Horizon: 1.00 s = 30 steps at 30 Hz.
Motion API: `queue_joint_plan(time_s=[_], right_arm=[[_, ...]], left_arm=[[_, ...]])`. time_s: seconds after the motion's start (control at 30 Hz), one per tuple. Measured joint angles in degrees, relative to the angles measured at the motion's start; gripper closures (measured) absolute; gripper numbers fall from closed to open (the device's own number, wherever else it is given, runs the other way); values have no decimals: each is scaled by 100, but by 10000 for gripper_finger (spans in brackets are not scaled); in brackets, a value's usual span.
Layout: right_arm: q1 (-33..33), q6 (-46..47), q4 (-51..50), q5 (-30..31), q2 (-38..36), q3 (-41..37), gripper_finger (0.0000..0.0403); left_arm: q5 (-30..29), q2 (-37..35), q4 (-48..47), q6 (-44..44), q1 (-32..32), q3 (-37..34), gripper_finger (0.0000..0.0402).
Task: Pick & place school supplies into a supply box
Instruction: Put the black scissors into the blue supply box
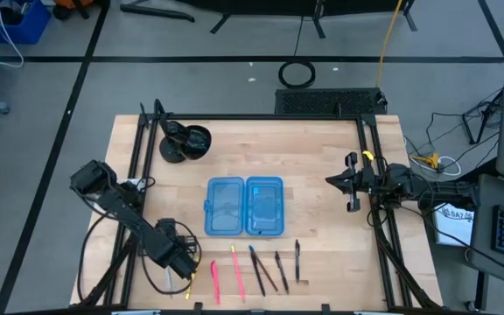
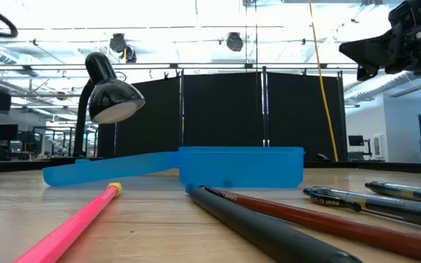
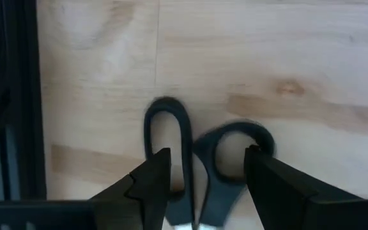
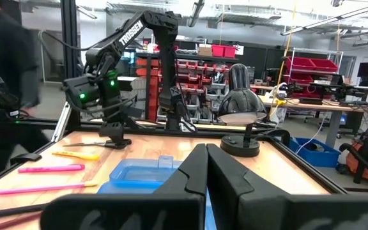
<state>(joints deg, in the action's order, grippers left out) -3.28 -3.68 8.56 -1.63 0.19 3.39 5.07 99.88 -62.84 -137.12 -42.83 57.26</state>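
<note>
Near the table's front-left corner, the left gripper [image 3: 203, 176] hangs low over the scissors [image 3: 200, 160], its fingers [image 3: 152, 182] about half open either side of the black handles, gripping nothing. Blades run out of the wrist picture's edge, apparently under the gripper. Pens [image 1: 265, 269] lie just in front of the open box [image 1: 244, 206]. At the right edge, the right gripper [image 1: 350, 182] waits with fingers pressed together, empty.
</note>
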Motion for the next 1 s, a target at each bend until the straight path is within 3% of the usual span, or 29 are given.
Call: queue_joint_plan(time_s=[0.23,0.63,1.0], right_arm=[[0,0,22,0,-1,0,403],[1,0,105,2,0,1,403],[-1,2,197,2,-1,1,403]], left_arm=[[-55,246,165,11,-5,6,218],[-489,727,405,612,-13,35,312],[-1763,747,717,1913,171,4,309]])
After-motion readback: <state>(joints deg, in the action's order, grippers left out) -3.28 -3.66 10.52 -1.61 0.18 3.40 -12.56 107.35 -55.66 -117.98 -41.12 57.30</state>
